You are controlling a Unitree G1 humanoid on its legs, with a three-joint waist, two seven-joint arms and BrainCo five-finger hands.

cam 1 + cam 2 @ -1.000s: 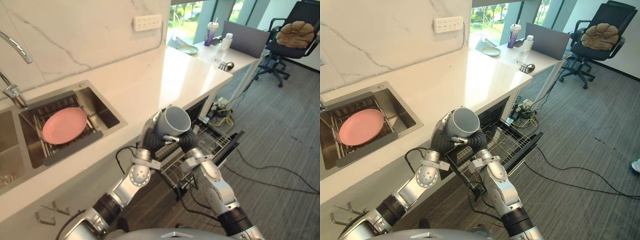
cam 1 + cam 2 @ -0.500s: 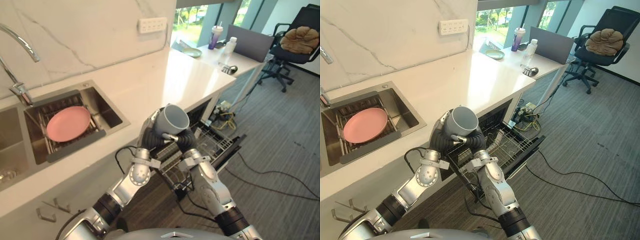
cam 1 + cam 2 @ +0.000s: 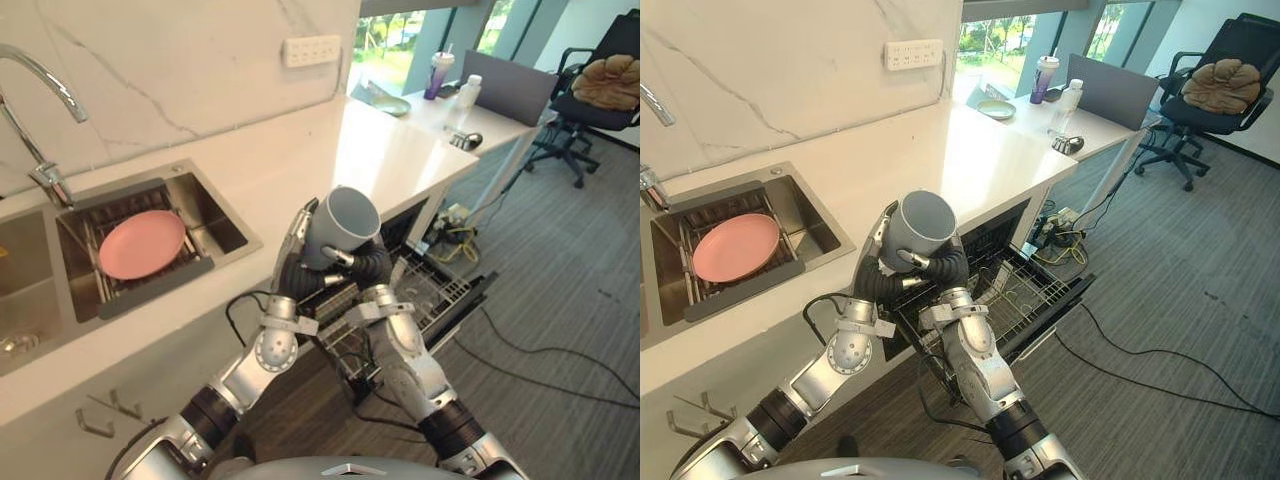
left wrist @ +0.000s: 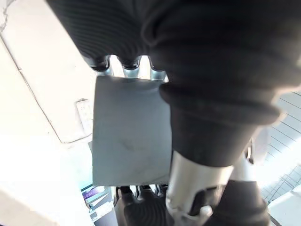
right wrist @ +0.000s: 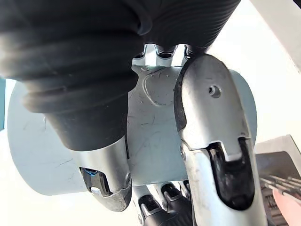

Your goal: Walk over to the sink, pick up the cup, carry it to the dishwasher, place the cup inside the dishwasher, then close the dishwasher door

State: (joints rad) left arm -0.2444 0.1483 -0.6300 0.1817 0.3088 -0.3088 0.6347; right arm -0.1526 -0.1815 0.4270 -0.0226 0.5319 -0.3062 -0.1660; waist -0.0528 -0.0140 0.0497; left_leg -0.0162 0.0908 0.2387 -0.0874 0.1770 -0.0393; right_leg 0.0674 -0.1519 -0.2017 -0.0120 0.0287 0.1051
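Lifted a touch since a second ago, the cup (image 3: 338,226) now overlaps the front edge of the counter (image 3: 300,165). The head camera has swung too, so don't read the shift of the sink (image 3: 228,228) as a move.

You have the grey cup clamped between both hands. The left hand (image 3: 293,262) lays its fingers up the cup's wall, spread open. The right hand (image 3: 368,268) curls its fingers and thumb round the other side. The cup's long axis is tilted. Its mouth faces up and toward the counter's far right corner, and its base sits down in the two palms.

Below the hands the dishwasher door (image 3: 1058,312) hangs open, with the wire rack (image 3: 437,287) pulled out over it. A pink plate (image 3: 142,243) lies on a drainer in the sink, under the faucet (image 3: 40,72). A socket strip (image 3: 312,50) sits on the marble wall. Past the counter's right end stand a desk (image 3: 1095,130) and an office chair (image 3: 1215,95) on grey carpet (image 3: 1180,250).

The cup's base is hidden by the fingers, you cannot make out a handle, and the sink's left basin is cut off.
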